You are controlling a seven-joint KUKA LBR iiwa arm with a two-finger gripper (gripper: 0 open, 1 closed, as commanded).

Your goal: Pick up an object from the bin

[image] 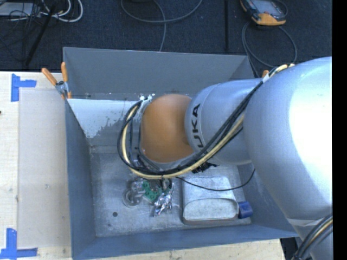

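My gripper (160,201) reaches down under the orange wrist cover onto the bin floor, left of the middle and near the front. A small green thing (147,189) sits right against its metal parts; whether it is gripped I cannot tell. Just to the right lies a flat grey rectangular thing with rounded corners (209,208), close to the front wall. A small blue piece (244,209) sits at that thing's right end.
The arm and its orange cover with looped cables hide the middle and right of the bin. Bare scuffed floor shows to the left of the gripper, up to the sloping left wall.
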